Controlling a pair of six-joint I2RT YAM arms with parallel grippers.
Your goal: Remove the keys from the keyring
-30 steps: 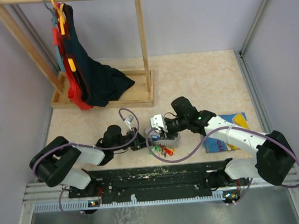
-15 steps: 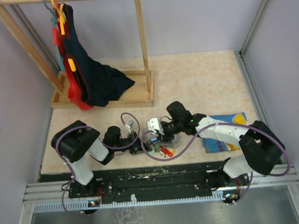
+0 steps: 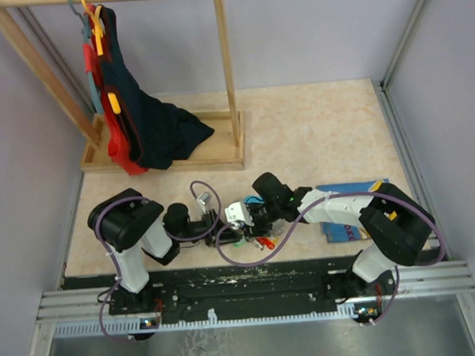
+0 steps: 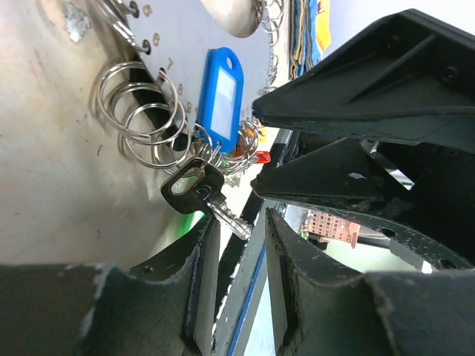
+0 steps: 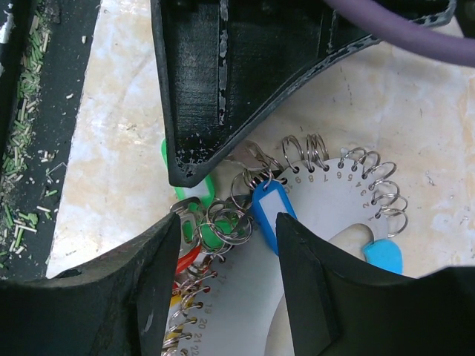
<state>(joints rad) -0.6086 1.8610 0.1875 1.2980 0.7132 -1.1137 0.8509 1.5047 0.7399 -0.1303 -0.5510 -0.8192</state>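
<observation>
Both claws are meeting low at the near middle of the worktop [image 3: 316,132]; the left claw [image 4: 236,289] is standing parted and gripping nothing, a black-headed key [image 4: 191,189] lying just off its fingertips; the right claw [image 5: 226,282] is gaping over the keyring [image 5: 225,221], also empty; the keys [image 3: 260,241] are lying just beside the worktop's near edge, a picture book [image 3: 345,229] lying to their right; bare worktop is stretching beyond, with a clothes rack [image 3: 179,153] standing far left.

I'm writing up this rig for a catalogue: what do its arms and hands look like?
The left arm and right arm share white links, bulky black joints and looping purple cables. The left hand and right hand are matt black, two tapered fingers each.
</observation>
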